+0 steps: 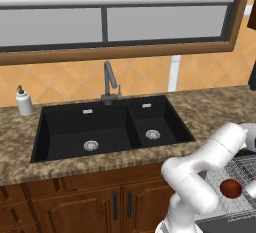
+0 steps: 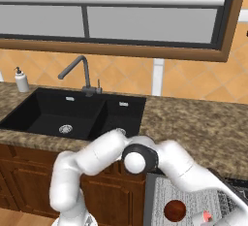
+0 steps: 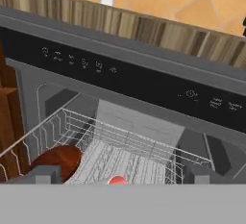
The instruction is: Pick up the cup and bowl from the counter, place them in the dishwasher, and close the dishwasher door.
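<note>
Dishwasher (image 3: pixel 144 81) rack (image 3: pixel 120 146) long axis toward the counter (image 2: pixel 193 123), bowl (image 3: pixel 57 159) inside, fingers (image 3: pixel 117 177) wide.

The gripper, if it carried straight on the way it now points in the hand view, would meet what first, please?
Most likely the grey wire rack inside the open dishwasher, between the brown bowl and a small red-topped item. The gripper is open; depth is uncertain.

The dishwasher (image 3: pixel 144 81) control strip bears small pale symbols, too blurred to read.
</note>
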